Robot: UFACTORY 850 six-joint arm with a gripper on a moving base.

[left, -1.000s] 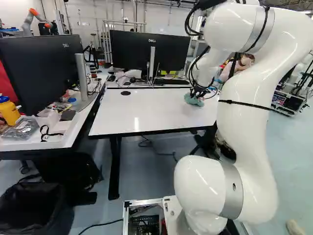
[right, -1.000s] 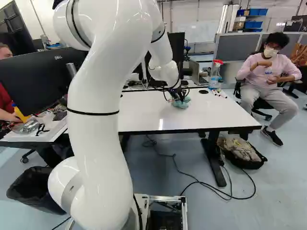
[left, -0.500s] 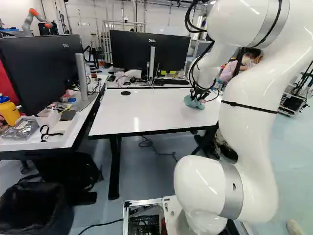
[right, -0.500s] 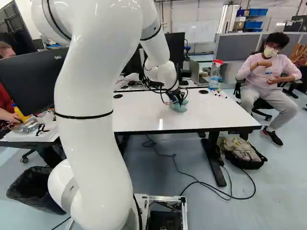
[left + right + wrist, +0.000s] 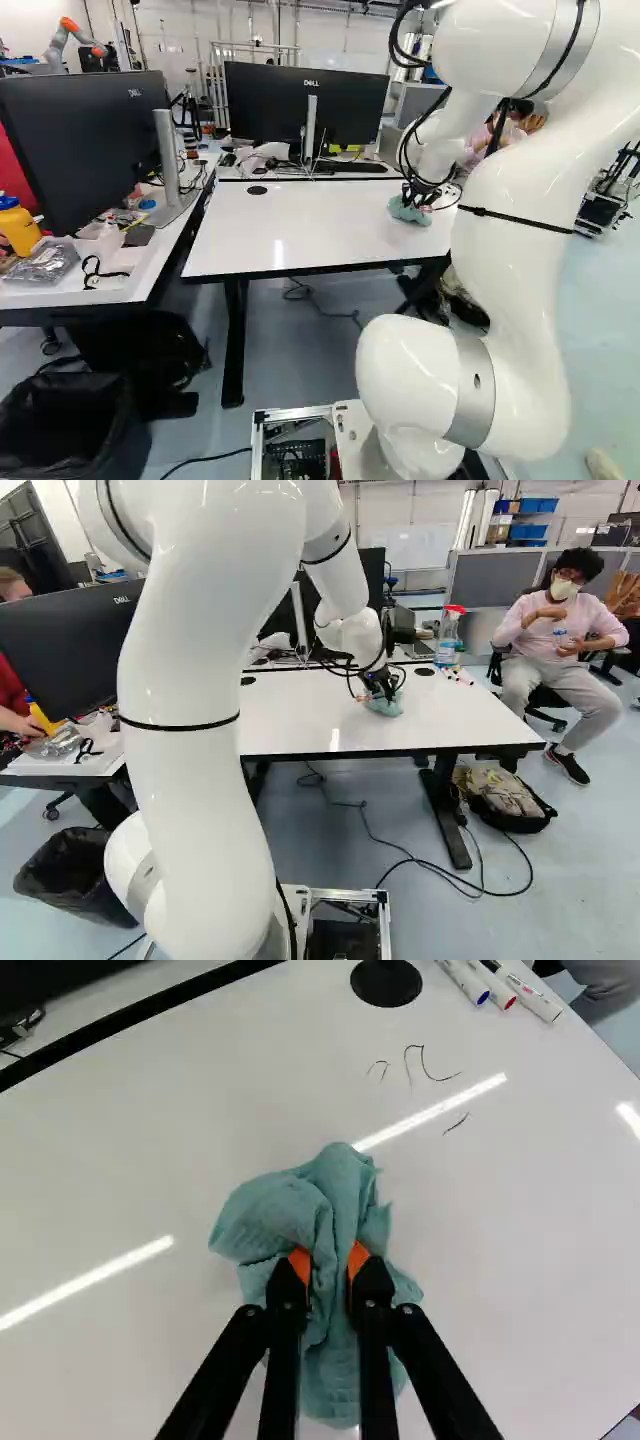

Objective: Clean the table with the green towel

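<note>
In the right base view the gripper (image 5: 380,688) is low over the white table (image 5: 290,720), at the green towel (image 5: 384,706). The wrist view shows the gripper (image 5: 329,1268) shut on the bunched green towel (image 5: 345,1185), a fold pinched between its orange pads. The towel lies against the tabletop and spreads out around both fingers. Thin black marker strokes (image 5: 430,1068) stand on the white surface ahead of the towel. What lies beneath the cloth is hidden.
Beyond the strokes are a round black cable cap (image 5: 386,980) and several markers (image 5: 500,982). A spray bottle (image 5: 448,637) stands at the table's far edge. Monitors (image 5: 305,105) stand behind. A bin (image 5: 75,425) and backpack (image 5: 507,802) are on the floor. Another robot (image 5: 72,35) is far back.
Over the last second the arm first swung slightly left, then back right, carrying the towel across the tabletop. The base has stayed put, and the grip on the cloth is unchanged.
</note>
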